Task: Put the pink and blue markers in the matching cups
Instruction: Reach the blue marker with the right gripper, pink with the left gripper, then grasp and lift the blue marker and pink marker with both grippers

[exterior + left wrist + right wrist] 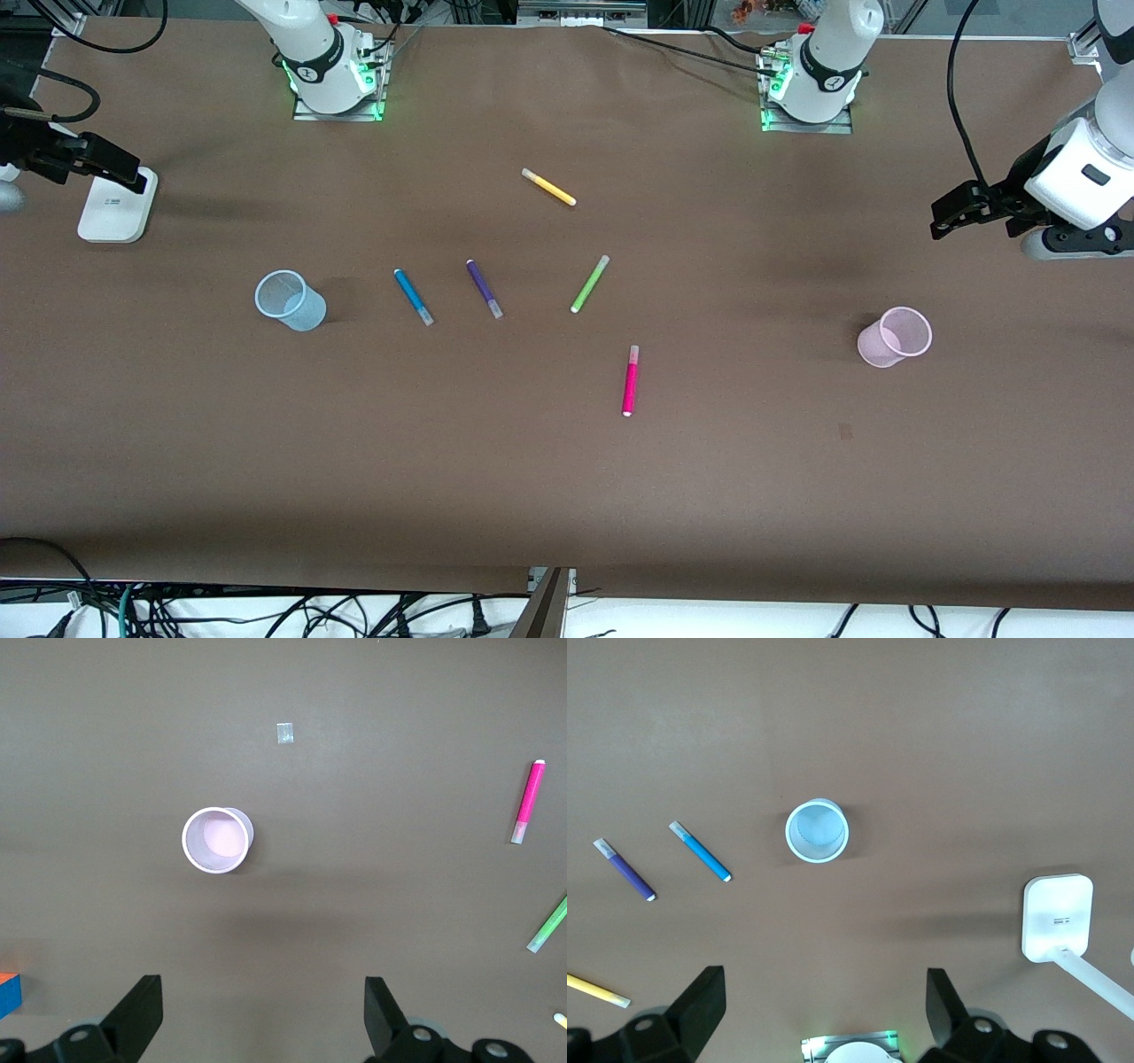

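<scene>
On the brown surface (567, 478), the pale blue cup (290, 300) stands upright toward the right arm's end, and the pale pink cup (895, 337) stands upright toward the left arm's end, the two well apart. Between them lie five markers, none touching another: the blue marker (413, 296) beside the blue cup, the dark purple marker (484, 288) just beside it, the lime green marker (589, 283) near the middle, the yellow marker (548, 187) nearer the edge where the arm bases stand, and the pink marker (630, 380) nearest the front camera. The right tool (106, 164) hangs over the surface's edge at the right arm's end, above a white flat block (115, 206), fingers spread wide and holding nothing. The left tool (961, 213) hangs over the edge at the left arm's end, likewise spread wide and empty.
</scene>
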Robot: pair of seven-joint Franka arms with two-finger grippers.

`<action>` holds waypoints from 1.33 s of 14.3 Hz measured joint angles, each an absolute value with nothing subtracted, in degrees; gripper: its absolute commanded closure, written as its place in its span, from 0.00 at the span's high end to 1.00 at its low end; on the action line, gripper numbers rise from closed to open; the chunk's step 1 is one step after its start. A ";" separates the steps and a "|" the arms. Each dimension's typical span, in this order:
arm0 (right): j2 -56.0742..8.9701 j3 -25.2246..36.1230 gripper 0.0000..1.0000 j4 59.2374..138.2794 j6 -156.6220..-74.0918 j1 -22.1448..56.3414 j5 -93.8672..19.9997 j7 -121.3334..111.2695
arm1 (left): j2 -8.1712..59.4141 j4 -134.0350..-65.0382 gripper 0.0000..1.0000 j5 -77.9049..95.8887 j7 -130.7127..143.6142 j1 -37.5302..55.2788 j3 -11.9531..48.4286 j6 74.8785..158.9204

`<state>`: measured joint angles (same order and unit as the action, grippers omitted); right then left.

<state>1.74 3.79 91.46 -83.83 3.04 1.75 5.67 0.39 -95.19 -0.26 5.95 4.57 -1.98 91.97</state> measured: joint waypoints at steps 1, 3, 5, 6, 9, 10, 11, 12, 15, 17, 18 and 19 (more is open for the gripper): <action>1.74 3.79 1.00 91.46 -83.83 3.04 1.73 5.67 | 0.53 -95.19 1.00 -0.26 5.92 4.57 -1.98 91.97; 1.74 3.76 1.00 91.40 -83.83 3.08 1.69 5.67 | 0.61 -95.18 1.00 -0.26 5.59 4.56 -1.98 91.97; 1.38 3.61 1.00 91.39 -83.84 3.22 1.53 5.65 | 0.61 -95.16 1.00 -0.26 5.50 4.55 -1.98 91.96; 0.64 3.35 1.00 91.43 -83.84 3.49 1.35 5.61 | 0.61 -95.13 1.00 -0.26 5.47 4.55 -1.98 91.96; -4.56 2.73 1.00 91.54 -84.87 6.71 1.03 5.59 | 0.91 -95.09 1.00 -0.18 5.44 4.63 -1.74 91.61; -6.97 2.60 1.00 91.56 -85.85 8.10 1.01 5.59 | 1.42 -95.09 1.00 0.01 5.37 4.69 -1.30 90.64; -9.65 2.49 1.00 91.58 -86.97 9.45 1.00 5.59 | 2.30 -95.10 1.00 0.23 5.34 4.82 -0.43 89.72; -12.34 2.44 1.00 91.57 -87.97 10.79 0.99 5.59 | 3.58 -95.12 1.00 0.29 5.34 5.03 0.75 89.57; -19.39 2.36 1.00 91.66 -92.95 15.19 0.99 5.60 | 10.10 -93.48 1.00 0.34 5.37 6.72 4.36 91.96; -23.64 2.32 1.00 91.84 -96.73 18.05 0.98 5.61 | 17.35 -89.21 1.00 0.34 5.61 10.03 5.07 93.29; -25.60 2.30 1.00 91.94 -98.27 19.33 0.98 5.61 | 21.51 -86.22 1.00 0.33 6.16 11.93 5.14 93.91; -27.42 2.28 1.00 92.07 -99.78 20.55 0.98 5.61 | 25.73 -82.94 1.00 0.33 7.05 13.83 5.19 94.57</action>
